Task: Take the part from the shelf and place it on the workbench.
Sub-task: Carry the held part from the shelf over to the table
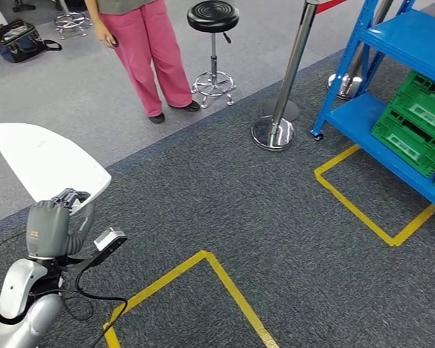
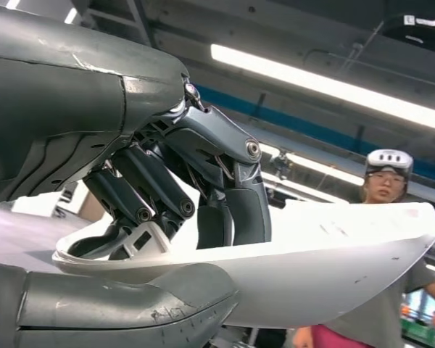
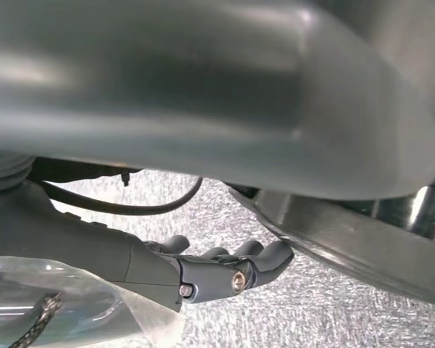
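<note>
The part (image 1: 46, 163) is a curved, hollow white shell, held up at the lower left of the head view. My left hand (image 1: 54, 225) grips it from below at its near edge. In the left wrist view the fingers (image 2: 166, 188) curl over the top face of the white part (image 2: 341, 261) while the thumb presses underneath. My right hand (image 3: 215, 272) hangs over the grey carpet with its fingers stretched out and nothing in them.
A blue shelf (image 1: 407, 43) with green crates (image 1: 412, 123) stands at the right. A chrome stanchion (image 1: 274, 130), a black stool (image 1: 212, 18) and a person in pink trousers (image 1: 149, 51) are ahead. Yellow tape outlines (image 1: 215, 272) mark the carpet.
</note>
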You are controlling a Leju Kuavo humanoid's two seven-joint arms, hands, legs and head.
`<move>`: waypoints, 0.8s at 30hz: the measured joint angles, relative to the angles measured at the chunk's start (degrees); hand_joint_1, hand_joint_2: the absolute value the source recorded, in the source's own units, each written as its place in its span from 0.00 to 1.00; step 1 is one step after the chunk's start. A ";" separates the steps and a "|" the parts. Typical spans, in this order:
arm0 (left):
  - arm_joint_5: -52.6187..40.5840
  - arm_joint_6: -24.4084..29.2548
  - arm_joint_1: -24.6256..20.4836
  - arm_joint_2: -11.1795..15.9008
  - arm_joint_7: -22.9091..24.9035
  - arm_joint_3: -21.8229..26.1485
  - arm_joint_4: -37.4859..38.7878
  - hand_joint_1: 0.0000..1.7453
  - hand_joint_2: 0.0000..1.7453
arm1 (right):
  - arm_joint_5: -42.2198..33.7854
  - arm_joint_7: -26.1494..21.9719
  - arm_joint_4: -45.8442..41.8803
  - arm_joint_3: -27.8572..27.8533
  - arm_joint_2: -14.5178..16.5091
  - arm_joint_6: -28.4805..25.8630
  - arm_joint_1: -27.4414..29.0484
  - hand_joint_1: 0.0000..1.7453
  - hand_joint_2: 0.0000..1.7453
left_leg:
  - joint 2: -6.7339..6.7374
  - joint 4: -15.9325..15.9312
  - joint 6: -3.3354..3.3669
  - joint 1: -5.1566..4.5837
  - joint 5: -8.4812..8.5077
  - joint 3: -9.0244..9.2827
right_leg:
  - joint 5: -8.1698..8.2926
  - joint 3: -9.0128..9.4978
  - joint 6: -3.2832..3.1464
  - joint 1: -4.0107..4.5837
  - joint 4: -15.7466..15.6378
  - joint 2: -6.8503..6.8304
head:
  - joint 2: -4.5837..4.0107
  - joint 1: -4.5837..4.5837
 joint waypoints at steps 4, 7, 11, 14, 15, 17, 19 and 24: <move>0.24 -0.13 -0.30 0.00 0.02 0.02 0.00 1.00 1.00 | -0.09 0.04 -0.16 0.05 -0.01 0.00 0.19 0.00 0.00 | 6.55 10.04 -0.88 -0.25 -5.98 -4.63 | 0.34 0.44 -0.62 0.00 -0.99 -3.48 | 0.01 -0.45; 0.36 -0.21 -0.05 -0.10 0.03 -0.01 0.00 1.00 1.00 | -0.11 0.11 -0.16 0.09 -0.01 0.00 0.24 0.00 0.00 | 7.59 14.51 -1.39 -0.03 -6.59 -6.32 | 0.02 0.53 -0.64 0.11 -0.91 -6.04 | 0.00 -0.46; 0.51 -0.35 -0.14 -0.12 0.15 0.10 -0.01 1.00 1.00 | -0.09 0.22 -0.16 0.09 -0.01 0.00 0.31 0.00 0.00 | 11.62 0.59 -0.60 -0.59 -0.73 1.17 | -0.70 1.13 0.02 0.46 -0.58 -8.81 | 0.01 -0.43; 0.80 -0.50 -0.11 -0.15 0.29 0.30 -0.05 1.00 1.00 | -0.09 0.25 -0.16 0.09 -0.05 0.00 0.40 0.00 0.00 | 11.31 -1.24 0.59 -0.98 -0.56 1.72 | -1.04 1.43 0.71 0.75 -0.55 -10.63 | 0.01 -0.38; 0.87 -0.56 -0.04 -0.15 0.32 0.38 -0.08 1.00 1.00 | -0.08 0.26 -0.16 0.09 -0.09 -0.01 0.41 0.00 0.00 | 10.66 -1.42 0.89 -0.85 -0.40 1.73 | -1.32 1.40 1.01 0.70 -0.38 -10.44 | 0.01 -0.39; 0.94 -0.66 -0.09 -0.16 0.34 0.52 -0.21 1.00 1.00 | -0.03 0.13 -0.17 0.08 -0.16 -0.01 0.29 0.00 0.00 | 9.37 -1.79 1.52 -0.43 0.00 1.80 | -3.39 0.05 1.71 0.46 2.61 -7.45 | 0.01 -0.14; 0.95 -0.70 -0.17 -0.25 0.34 0.53 -0.32 1.00 1.00 | 0.01 -0.05 -0.19 0.08 -0.19 -0.01 0.12 0.00 0.00 | 8.07 -1.85 1.85 -0.19 0.20 1.67 | -7.12 -3.66 2.24 0.10 10.28 -4.02 | 0.01 0.14; 0.95 -0.77 -0.03 -0.44 0.34 0.48 -0.33 1.00 1.00 | -0.04 -0.10 -0.18 0.07 -0.20 0.00 -0.01 0.00 0.00 | 3.95 -1.74 1.65 0.01 0.27 1.76 | -3.82 -4.40 2.63 -0.50 10.26 -2.40 | 0.01 0.16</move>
